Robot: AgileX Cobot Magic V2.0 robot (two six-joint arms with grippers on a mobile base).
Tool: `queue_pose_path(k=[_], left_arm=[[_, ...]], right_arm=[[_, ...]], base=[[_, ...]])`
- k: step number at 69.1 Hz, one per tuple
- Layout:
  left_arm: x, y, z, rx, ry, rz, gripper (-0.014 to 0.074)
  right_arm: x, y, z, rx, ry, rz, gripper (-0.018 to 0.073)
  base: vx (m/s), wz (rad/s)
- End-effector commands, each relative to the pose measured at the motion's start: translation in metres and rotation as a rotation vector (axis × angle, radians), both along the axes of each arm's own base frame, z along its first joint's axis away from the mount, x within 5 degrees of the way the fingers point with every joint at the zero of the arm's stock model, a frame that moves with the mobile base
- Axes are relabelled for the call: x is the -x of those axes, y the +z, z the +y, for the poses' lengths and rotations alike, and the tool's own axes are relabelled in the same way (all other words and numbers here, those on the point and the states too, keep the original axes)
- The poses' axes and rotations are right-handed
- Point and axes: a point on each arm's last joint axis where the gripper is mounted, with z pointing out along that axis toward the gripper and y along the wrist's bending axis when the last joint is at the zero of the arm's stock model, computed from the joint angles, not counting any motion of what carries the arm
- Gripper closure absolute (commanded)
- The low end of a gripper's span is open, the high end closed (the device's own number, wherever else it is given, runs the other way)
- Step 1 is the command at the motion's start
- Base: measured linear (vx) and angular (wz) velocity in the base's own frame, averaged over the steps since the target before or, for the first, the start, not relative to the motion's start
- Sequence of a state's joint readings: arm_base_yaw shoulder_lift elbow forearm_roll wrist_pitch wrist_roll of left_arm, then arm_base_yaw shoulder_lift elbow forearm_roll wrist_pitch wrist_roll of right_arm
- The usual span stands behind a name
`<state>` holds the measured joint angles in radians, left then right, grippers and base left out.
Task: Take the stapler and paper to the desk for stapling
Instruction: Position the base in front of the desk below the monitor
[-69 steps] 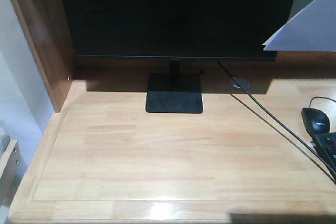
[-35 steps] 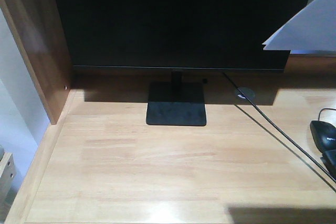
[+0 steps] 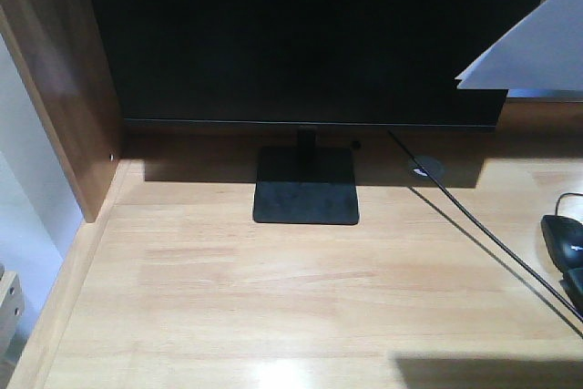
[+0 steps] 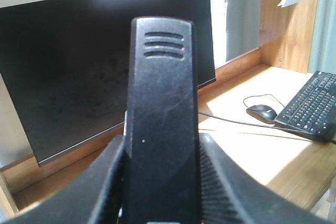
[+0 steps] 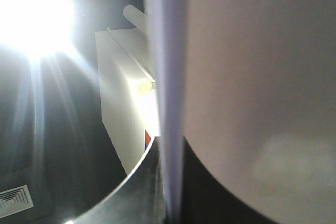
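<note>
I see the left gripper [image 4: 160, 195] clamped on the stapler [image 4: 163, 103], its ribbed fingers [image 4: 107, 184] pressing the black body from both sides. The stapler stands up between them with three short grooves near its top end, held in the air and off the desk [image 3: 273, 298], facing the monitor [image 3: 310, 34]. The right gripper [image 5: 170, 200] grasps the paper [image 5: 252, 77]: in its wrist view the white sheet runs edge-on down into the dark jaws, which close against it on either side, with a glaring lamp [image 5: 37, 14] and a white box-shaped fitting [image 5: 123, 114] behind. From the front only a corner of that sheet shows, hanging at the upper right across the monitor's right edge, well above the desktop. The monitor is dark and fills the back of the desk, and its flat square stand [image 3: 305, 184] rests on the wood near the middle. A thin black cable [image 3: 483, 234] runs from behind the screen diagonally to the right, passing just beside the round grommet [image 3: 425, 168]. A black mouse [image 3: 567, 239] lies at the right edge, and the left wrist view shows a black keyboard [image 4: 312, 103] just beside it. A brown side panel [image 3: 59, 79] closes the desk on the left. The wood in front of the stand is brightly lit, with a dark shadow across the near right corner
</note>
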<state>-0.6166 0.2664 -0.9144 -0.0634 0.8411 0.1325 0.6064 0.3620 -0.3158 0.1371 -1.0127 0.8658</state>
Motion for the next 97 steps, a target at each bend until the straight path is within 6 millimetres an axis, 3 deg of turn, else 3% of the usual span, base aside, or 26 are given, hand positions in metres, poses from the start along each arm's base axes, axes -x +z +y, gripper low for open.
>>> queue_pose_path(k=[1, 97], left_arm=[[-0.0002, 0.0180, -0.0001, 0.087, -0.007, -0.103, 0.0603], [-0.0031, 0.0219, -0.0018, 0.107, -0.004, -0.129, 0.0603]], right_arm=[[0.0032, 0.0082, -0.0010, -0.007, -0.020, -0.052, 0.0565], [0.0032, 0.0082, -0.0009, -0.007, -0.020, -0.052, 0.0565]], base=[[0.00, 0.00], [0.00, 0.00]])
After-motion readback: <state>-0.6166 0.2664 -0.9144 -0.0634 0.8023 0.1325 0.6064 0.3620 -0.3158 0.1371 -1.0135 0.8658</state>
